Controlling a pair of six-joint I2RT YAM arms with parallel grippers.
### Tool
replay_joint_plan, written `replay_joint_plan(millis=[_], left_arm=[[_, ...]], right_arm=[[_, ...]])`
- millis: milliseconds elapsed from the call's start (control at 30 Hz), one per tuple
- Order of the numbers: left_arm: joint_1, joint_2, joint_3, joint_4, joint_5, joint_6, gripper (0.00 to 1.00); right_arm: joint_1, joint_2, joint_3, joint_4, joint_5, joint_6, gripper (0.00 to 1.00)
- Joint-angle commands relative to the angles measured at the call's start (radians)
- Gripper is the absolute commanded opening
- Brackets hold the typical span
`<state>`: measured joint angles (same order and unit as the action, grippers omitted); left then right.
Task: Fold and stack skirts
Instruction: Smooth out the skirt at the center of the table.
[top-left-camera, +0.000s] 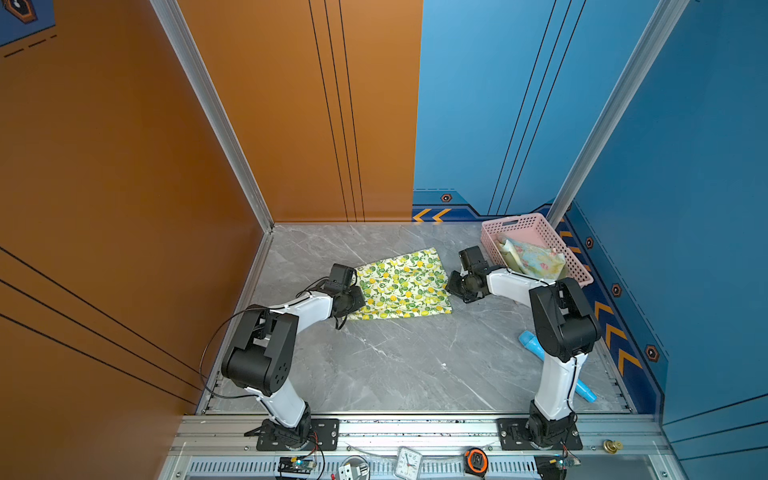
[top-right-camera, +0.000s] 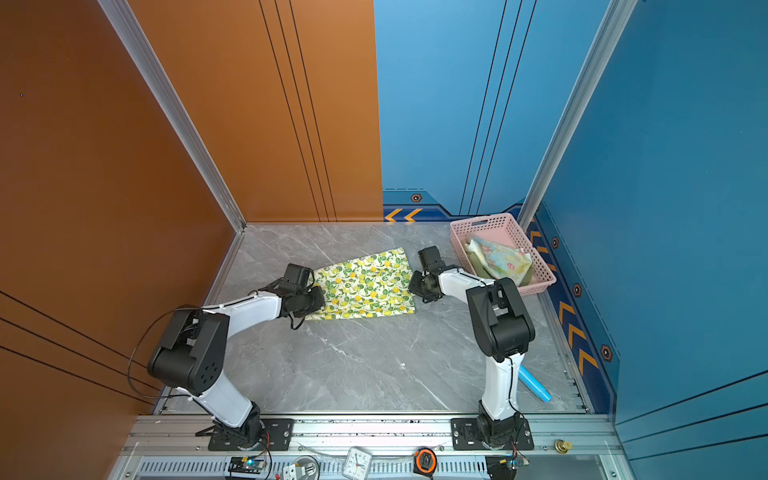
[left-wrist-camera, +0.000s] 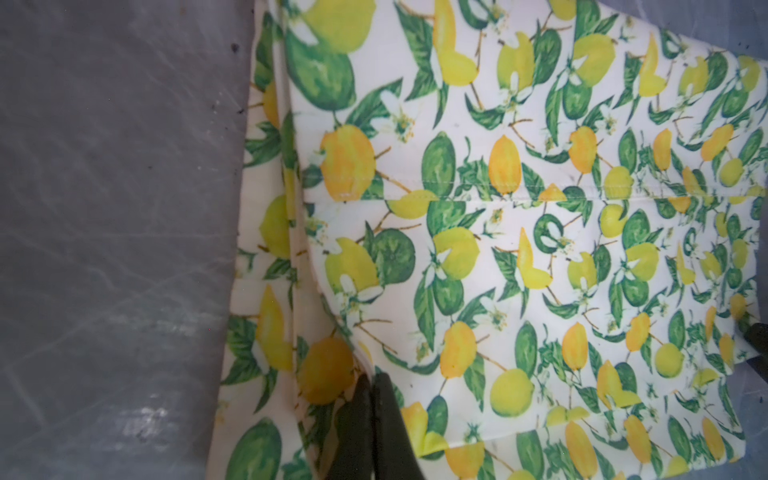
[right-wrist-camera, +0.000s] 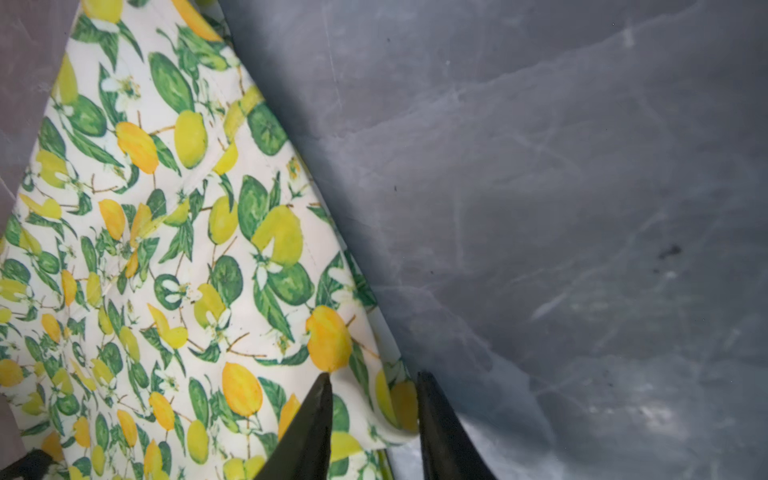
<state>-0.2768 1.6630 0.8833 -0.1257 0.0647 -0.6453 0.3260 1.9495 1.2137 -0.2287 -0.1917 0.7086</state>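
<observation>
Seeing a pink basket (top-left-camera: 492, 239) sitting in the far right corner of the marble table (top-left-camera: 395, 365), a blue tube (top-left-camera: 530, 343) lying near its right edge, a clock (top-left-camera: 408, 461) and tape measure (top-left-camera: 477, 459) resting up front.

Bright, even light; wrist views soft

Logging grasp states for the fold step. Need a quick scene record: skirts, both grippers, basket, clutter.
lemon-print skirt: lies flat on the grey marble-pattern table, between the arms
left gripper: fingers shut on the skirt's edge
right gripper: fingers apart, straddling a raised fold at the opposite edge
pink basket: far right corner, holds the bunched floral skirt
clutter: blue tube-like object, partly hidden behind the right arm
</observation>
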Motion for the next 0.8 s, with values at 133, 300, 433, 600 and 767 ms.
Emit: replay_joint_plan(millis=[133, 300, 433, 600, 767], left_arm=[[0.022, -0.049, 0.045, -0.054, -0.004, 0.036, 0.00], [0.057, -0.068, 0.084, -0.131, -0.004, 0.059, 0.00], [0.088, -0.093, 0.106, -0.161, -0.003, 0.072, 0.00], [0.115, -0.116, 0.119, -0.190, 0.001, 0.088, 0.00], [0.128, -0.143, 0.113, -0.209, 0.005, 0.096, 0.00]], right_arm=[[-0.001, 0.002, -0.012, 0.045, -0.006, 0.046, 0.00], [0.005, -0.026, 0.001, 0.039, 0.000, 0.049, 0.00], [0.013, -0.059, 0.010, 0.017, 0.002, 0.048, 0.00], [0.033, -0.109, 0.033, -0.036, 0.022, 0.037, 0.00], [0.065, -0.160, 0.046, -0.087, 0.045, 0.033, 0.00]])
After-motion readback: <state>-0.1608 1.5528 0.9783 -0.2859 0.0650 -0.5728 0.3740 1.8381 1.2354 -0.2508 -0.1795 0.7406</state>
